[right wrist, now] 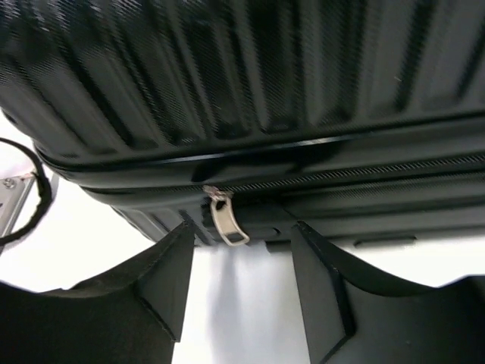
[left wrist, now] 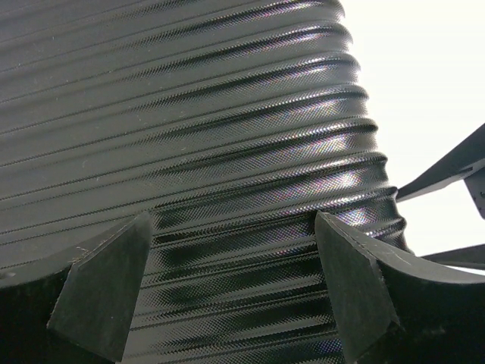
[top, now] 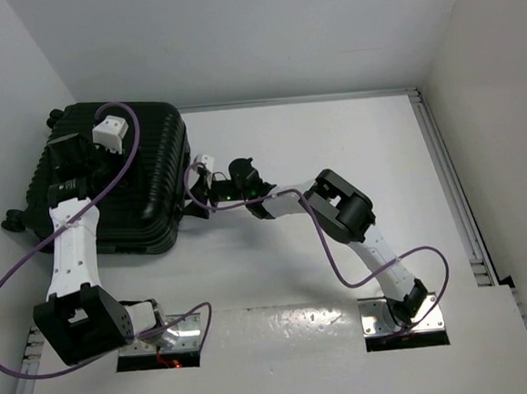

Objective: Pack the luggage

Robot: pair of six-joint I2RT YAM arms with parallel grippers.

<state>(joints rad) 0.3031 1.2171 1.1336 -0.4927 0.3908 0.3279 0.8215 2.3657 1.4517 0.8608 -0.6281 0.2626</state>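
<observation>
The luggage (top: pixel 139 184), a large black ribbed hard-shell suitcase, lies closed and flat on the white table at the far left. My left gripper (top: pixel 87 161) is open over the lid; its view shows only the ribbed shell (left wrist: pixel 197 136) between its spread fingers. My right gripper (top: pixel 199 188) is open at the suitcase's right side edge. In the right wrist view a silver zipper pull (right wrist: pixel 226 220) hangs from the zip line just beyond and between the open fingertips (right wrist: pixel 178 250), not gripped.
Purple cables (top: pixel 130 125) loop over the left arm and the suitcase. Small black wheels (top: pixel 14 218) stick out at the suitcase's left. White walls close in the table (top: pixel 333 155) at the left, back and right.
</observation>
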